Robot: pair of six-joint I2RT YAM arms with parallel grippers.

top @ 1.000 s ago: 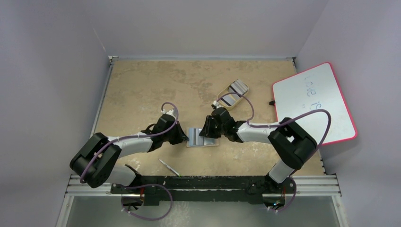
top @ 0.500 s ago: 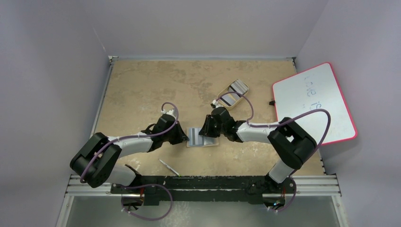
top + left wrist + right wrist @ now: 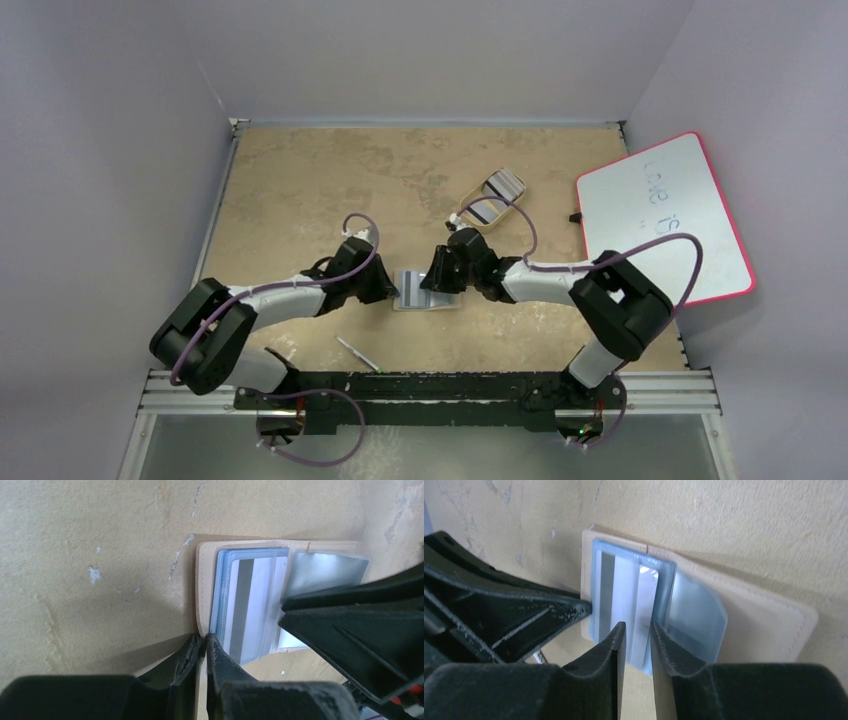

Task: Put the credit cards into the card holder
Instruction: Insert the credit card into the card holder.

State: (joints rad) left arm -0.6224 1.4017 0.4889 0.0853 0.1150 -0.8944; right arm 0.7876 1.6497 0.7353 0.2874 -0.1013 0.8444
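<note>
1. 2 grippers meet at the card holder, which lies open & flat mid-table, just in front of both arms.
2. Step in hand, as I read it: seating 1 credit card in the blue-grey sleeve. It looks mostly in, dark stripe showing thru the plastic.
3. left gripper: fingers all but closed, tips at the holder's left edge, prob. pinning it. Can't tell if leather is nipped.
4. right gripper: fingers narrowly apart, tips over the card's free end, nothing clearly clamped.
5. Next move calls for a short push along the sleeve w/ the holder kept from sliding, then a trip to the tray.
6. other cards sit in the beige tray, farther back & right.
7. Surface: mottled tan table, scuffed. Pink-edged whiteboard at right, thin pen-like stick near the bases. Plain pale-lilac walls on 3 sides.
</note>
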